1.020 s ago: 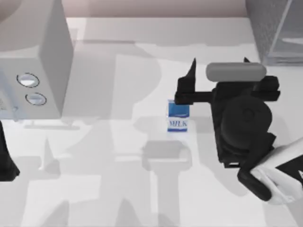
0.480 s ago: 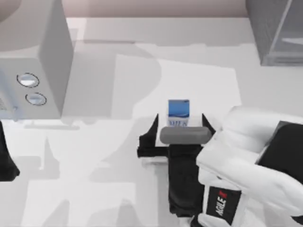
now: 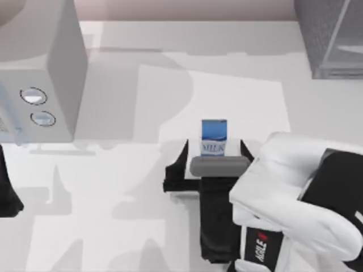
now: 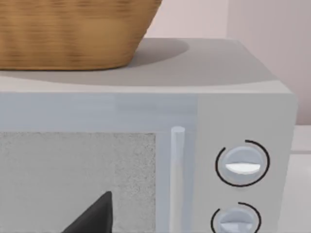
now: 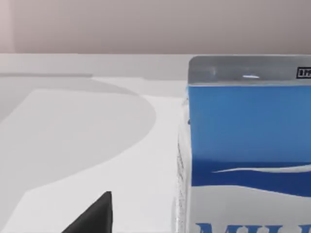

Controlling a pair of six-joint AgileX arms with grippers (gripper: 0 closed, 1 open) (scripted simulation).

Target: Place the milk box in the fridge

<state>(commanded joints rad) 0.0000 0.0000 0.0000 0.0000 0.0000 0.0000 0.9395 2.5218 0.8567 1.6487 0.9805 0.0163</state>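
Left pincer (image 3: 7, 195) is parked at the worktop's left edge; can't tell its fingers. Mid-worktop, the milk box (image 3: 214, 137) stands upright. Right pincer (image 3: 214, 152) is spread wide just near of it. Push off-centre and a fingertip could topple it. Fridge (image 3: 332, 37) waits far right.

My right arm (image 3: 295, 192) wears a rounded white shell with a black panel and a dark label in white and red lettering near the wrist. Ahead sits a black block topped by a grey capsule-shaped bar, then the right gripper (image 3: 214, 148) with thin, black, pointed fingers (image 3: 182, 152). My left arm (image 3: 7, 192) is plain black
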